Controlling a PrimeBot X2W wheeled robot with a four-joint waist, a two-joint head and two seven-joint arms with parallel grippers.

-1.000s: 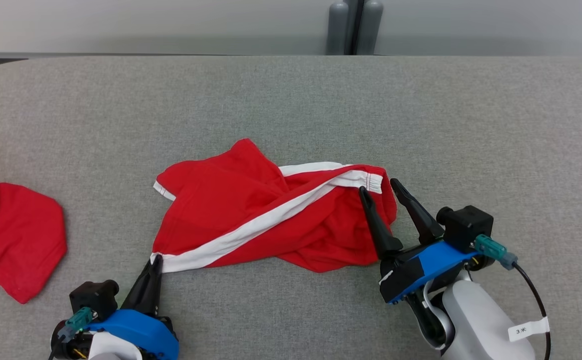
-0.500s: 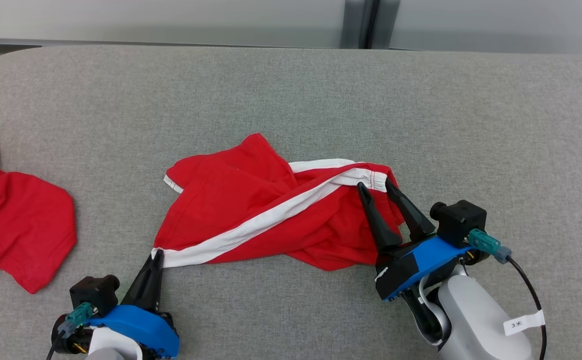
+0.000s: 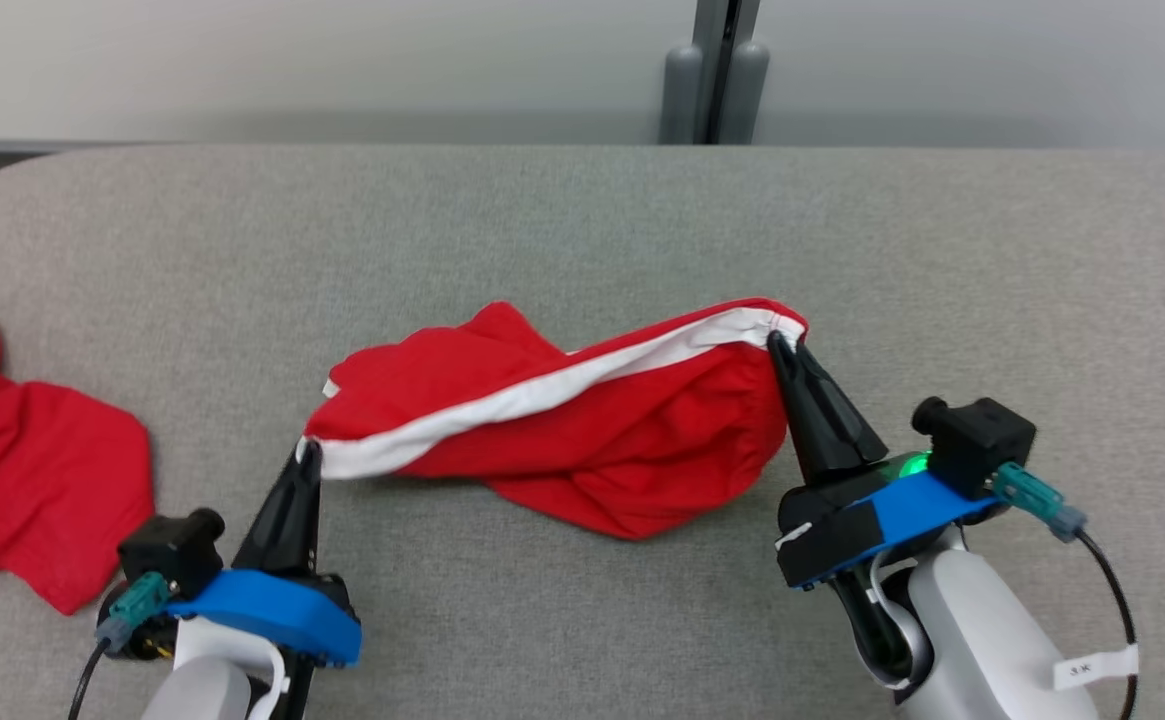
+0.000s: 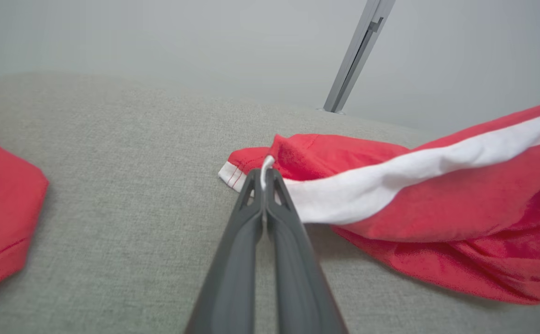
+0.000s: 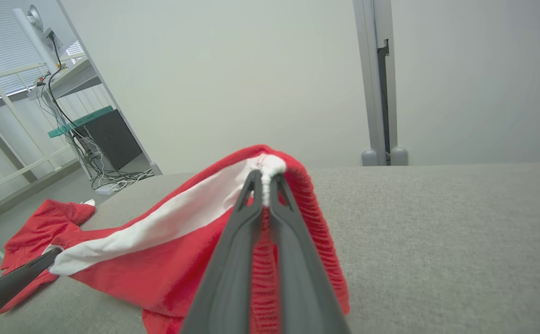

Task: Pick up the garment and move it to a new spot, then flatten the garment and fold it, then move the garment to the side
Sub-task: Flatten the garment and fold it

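**Garment.** The red garment (image 3: 592, 450) with a white band lies near the middle of the grey bench (image 3: 582, 230). Its white-banded edge is stretched in a line between the two hands. The right end is raised clear of the surface. The left end sits lower, and whether it touches the bench cannot be told. The red bulk below the band sags and rests on the bench, bunched in folds.

**Left hand.** The left hand (image 3: 308, 452) is clenched on the left end of the white band. In the left wrist view both fingers are pressed together, with a sliver of white cloth pinched at the tips.

**Right hand.** The right hand (image 3: 778, 346) is clenched on the gathered right end of the band, at the highest point of the cloth. In the right wrist view the puckered white hem sits between the fingertips and red cloth hangs down on either side of them. A green light (image 3: 908, 464) glows at the base of this hand.

**Other items.** A second red cloth (image 3: 32, 480) lies at the left edge of the bench, well apart from the garment. A grey post (image 3: 714, 80) stands behind the far edge of the bench.
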